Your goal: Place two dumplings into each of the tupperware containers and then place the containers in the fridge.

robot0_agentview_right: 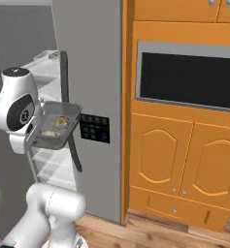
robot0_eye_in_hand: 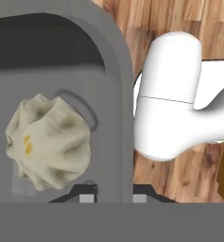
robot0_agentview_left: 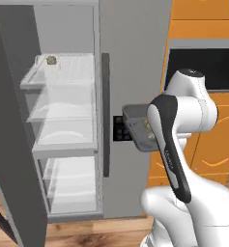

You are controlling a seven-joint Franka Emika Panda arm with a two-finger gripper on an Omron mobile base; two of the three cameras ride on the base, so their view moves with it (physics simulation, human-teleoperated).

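Orange cabinets (robot0_agentview_right: 184, 145) are seen right of the fridge (robot0_agentview_left: 130, 72), whose left door is swung open. Dark grey tupperware container (robot0_agentview_right: 56, 127) w/ two dumplings (robot0_agentview_right: 60, 121) is held aloft by the gripper (robot0_eye_in_hand: 114, 196), pinched narrow on its rim, in front of the closed fridge door.

Two tan dumplings (robot0_agentview_right: 61, 122) lie in the dark grey tub (robot0_agentview_right: 72, 116), held before the tall grey fridge (robot0_agentview_right: 94, 72), left of the orange wooden cabinets (robot0_agentview_right: 184, 160)
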